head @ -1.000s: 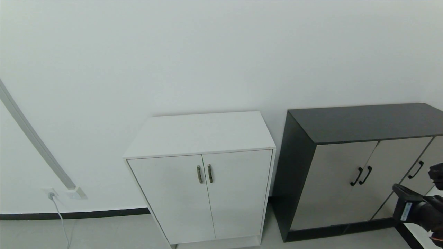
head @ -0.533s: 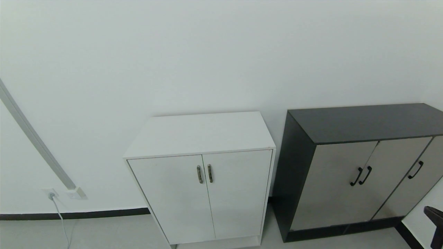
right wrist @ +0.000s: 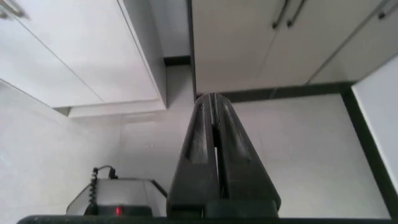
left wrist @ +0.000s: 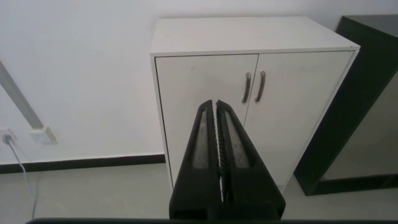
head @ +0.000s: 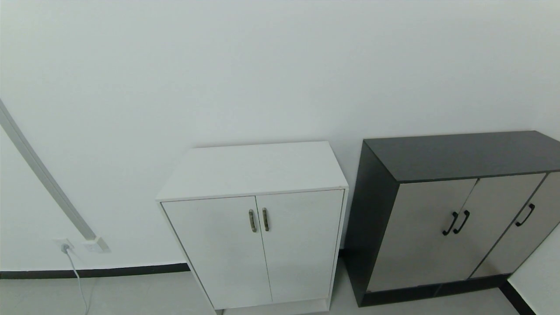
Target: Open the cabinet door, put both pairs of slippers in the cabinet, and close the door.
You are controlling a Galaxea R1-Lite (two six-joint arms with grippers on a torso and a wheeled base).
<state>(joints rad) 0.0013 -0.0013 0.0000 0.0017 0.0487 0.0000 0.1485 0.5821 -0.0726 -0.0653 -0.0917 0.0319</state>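
Note:
A white two-door cabinet (head: 253,218) stands against the wall with both doors closed and two metal handles (head: 259,219) at the middle. In the left wrist view the same cabinet (left wrist: 255,99) is ahead of my left gripper (left wrist: 216,106), which is shut and holds nothing. My right gripper (right wrist: 213,99) is shut and empty, pointing down at the floor in front of the gap between the white cabinet (right wrist: 74,56) and the dark cabinet (right wrist: 273,43).
A black cabinet with grey doors and black handles (head: 455,218) stands right of the white one. A wall socket with a cable (head: 65,248) and a slanted wall duct (head: 43,175) are at the left. The floor before the cabinets is pale tile.
My right arm, seen at the lower right edge of the head view a second ago, has dropped out of that view. The cabinets have not moved.

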